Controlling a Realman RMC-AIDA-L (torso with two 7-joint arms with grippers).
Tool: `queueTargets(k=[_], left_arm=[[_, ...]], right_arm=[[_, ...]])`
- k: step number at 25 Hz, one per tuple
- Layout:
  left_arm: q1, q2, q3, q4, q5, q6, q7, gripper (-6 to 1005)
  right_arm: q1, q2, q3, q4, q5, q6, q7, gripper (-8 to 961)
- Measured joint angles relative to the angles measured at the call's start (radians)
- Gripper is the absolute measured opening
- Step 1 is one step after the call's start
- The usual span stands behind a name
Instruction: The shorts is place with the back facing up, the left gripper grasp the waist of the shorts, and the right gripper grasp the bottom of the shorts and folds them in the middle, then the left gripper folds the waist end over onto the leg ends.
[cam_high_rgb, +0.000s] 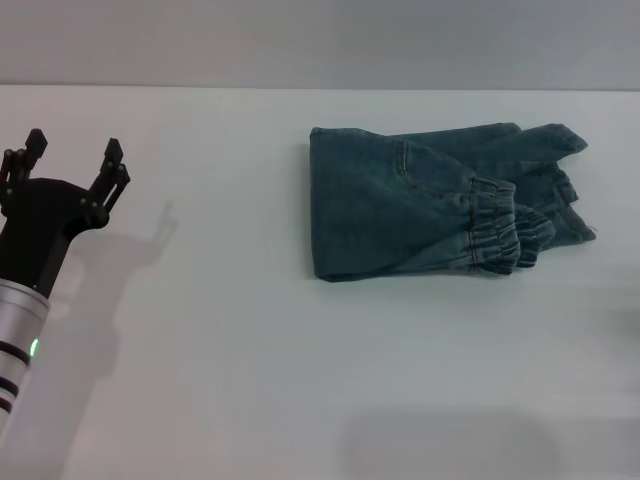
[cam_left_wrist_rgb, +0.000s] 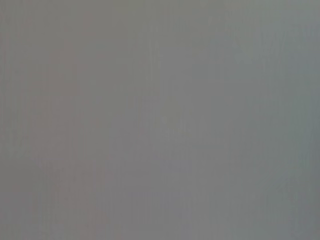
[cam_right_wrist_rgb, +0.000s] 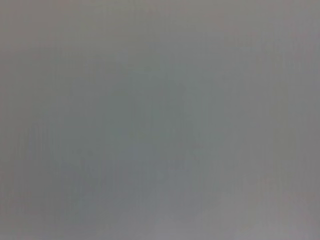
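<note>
Two folds looked already made: the shorts lay as a compact denim packet on the white counter, toward the far right of the head view, with the puckered waist resting on top near the right edge and the leg ends poking out beyond it. The left gripper hung over bare counter at the far left, well apart from the cloth, its pronged fingers spread wide and holding nothing. The right gripper did not show anywhere, and both wrist views gave only flat grey, so perhaps each camera faced blank surface. Denim like this would likely handle as soft but fairly weighty, limp enough to sag and slide open if lifted by one layer. The gathered elastic band offered the thickest, surest bite; any correction would best pinch there, through all layers, rather than at the thin hem.
</note>
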Motion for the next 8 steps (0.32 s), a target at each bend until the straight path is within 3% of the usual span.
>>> queueTargets(k=[5,8], left_arm=[[0.005,0.0,0.003,0.0,0.0,0.004,-0.004,859],[0.005,-0.001,0.003,0.0,0.001,0.004,-0.004,859]], right_arm=[[-0.001,0.0,0.0,-0.006,-0.001,0.018,-0.001,735],[-0.001,0.0,0.0,-0.008,-0.003,0.022,-0.003,735]])
